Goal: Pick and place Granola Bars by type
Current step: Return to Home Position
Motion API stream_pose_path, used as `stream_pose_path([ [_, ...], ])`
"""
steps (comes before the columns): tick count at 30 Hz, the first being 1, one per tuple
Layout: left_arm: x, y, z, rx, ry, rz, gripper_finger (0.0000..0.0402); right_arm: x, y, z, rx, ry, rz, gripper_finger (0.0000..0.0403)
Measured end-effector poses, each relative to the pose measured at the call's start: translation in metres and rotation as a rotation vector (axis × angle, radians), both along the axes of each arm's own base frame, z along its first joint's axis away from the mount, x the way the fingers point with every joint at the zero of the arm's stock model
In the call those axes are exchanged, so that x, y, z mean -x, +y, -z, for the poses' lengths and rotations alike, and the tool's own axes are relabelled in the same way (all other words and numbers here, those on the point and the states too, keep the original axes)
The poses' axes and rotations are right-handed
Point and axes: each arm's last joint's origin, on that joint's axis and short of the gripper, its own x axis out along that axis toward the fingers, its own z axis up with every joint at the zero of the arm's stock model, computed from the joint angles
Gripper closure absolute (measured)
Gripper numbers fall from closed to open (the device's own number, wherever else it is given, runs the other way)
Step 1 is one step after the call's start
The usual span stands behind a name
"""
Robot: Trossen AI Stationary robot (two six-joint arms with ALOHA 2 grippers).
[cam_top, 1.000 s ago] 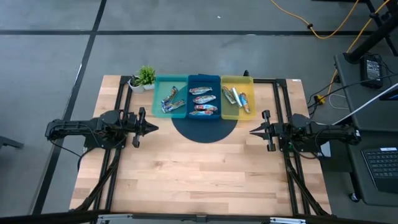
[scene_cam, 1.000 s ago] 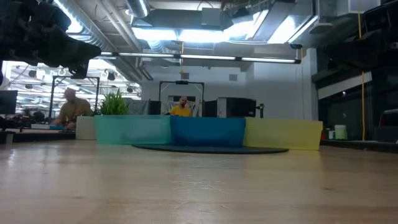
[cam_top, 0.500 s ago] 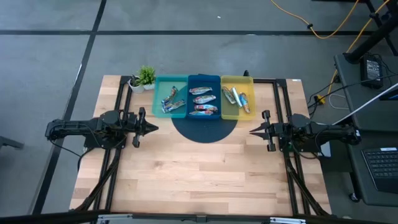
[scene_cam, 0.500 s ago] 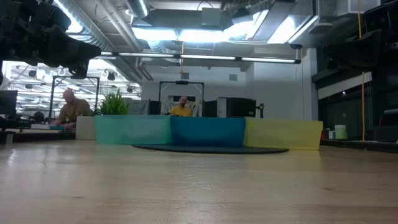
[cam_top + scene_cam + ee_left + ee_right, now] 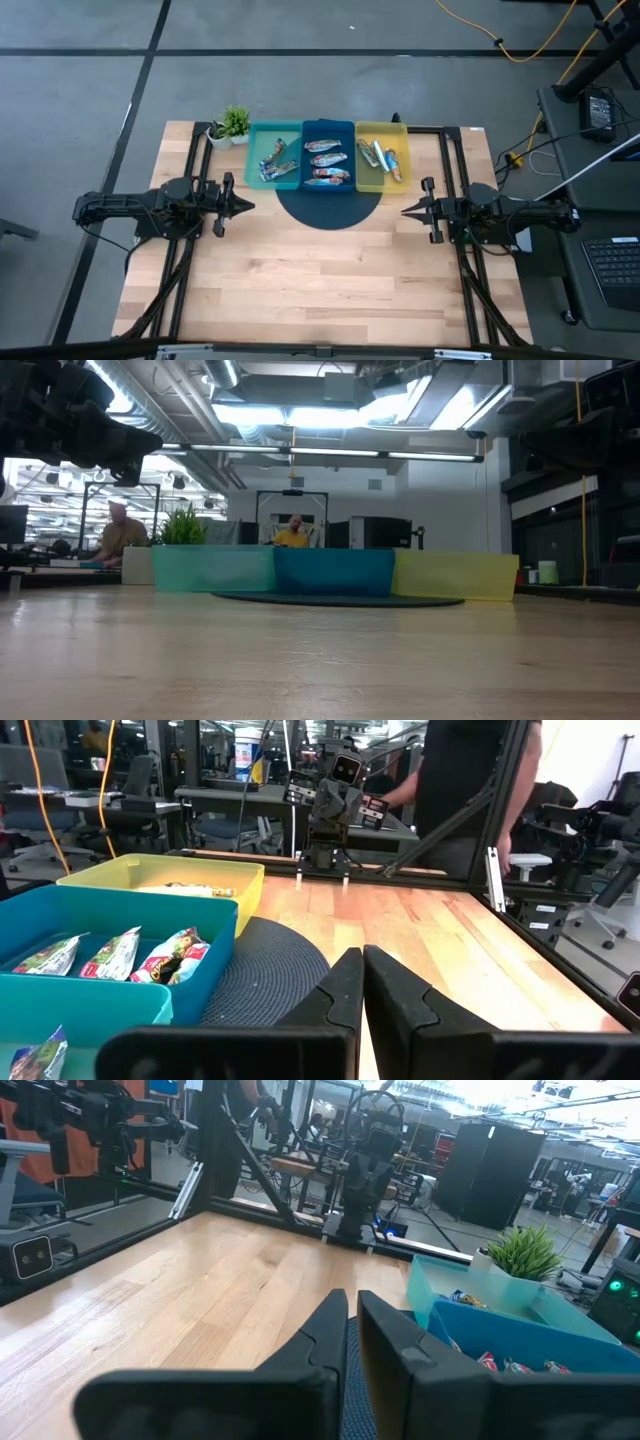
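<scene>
High view. Noted a pale wooden desk [image 5: 320, 280] with wide bare room across its middle and near half. Found three rectangular trays touching in a row at the far edge: teal plastic tray [image 5: 252, 150], blue plastic tray [image 5: 328, 124] and yellow plastic tray [image 5: 381, 125], with the blue one partly upon a dark round mat [image 5: 330, 210]. Found slim, shiny-wrapped granola bars [image 5: 328, 160] lying in all three trays. Recorded a small green potted plant [image 5: 234, 123] just beside the teal tray. Found left hand [image 5: 248, 206] and right hand [image 5: 405, 211] lying level, pointed inward at each other, well apart, each close to its own side edge.

Low view. Saw only the tray walls, with the bars hidden behind them. Noted dark arm parts cut off at both upper corners.

Left wrist view. Found the left hand's fingers pressed together, holding nothing. Made out multicoloured bars in the blue tray, and those in the yellow tray mostly hidden by its wall. Noted a person [image 5: 470, 770] beyond the desk, cut off above.

Right wrist view. Found the right hand narrowed to a thin slit, empty. Saw the teal and blue trays cut off at the frame edge.
</scene>
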Motion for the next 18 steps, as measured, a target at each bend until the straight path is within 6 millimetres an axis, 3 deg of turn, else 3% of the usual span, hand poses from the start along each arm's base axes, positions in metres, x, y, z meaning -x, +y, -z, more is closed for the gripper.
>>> stream_pose_path([
  [18,0.0000,0.0000,0.0000,0.000,0.000,0.000,0.0394,0.0000,0.0000,-0.0001,0.000,0.000,0.000,0.0370],
])
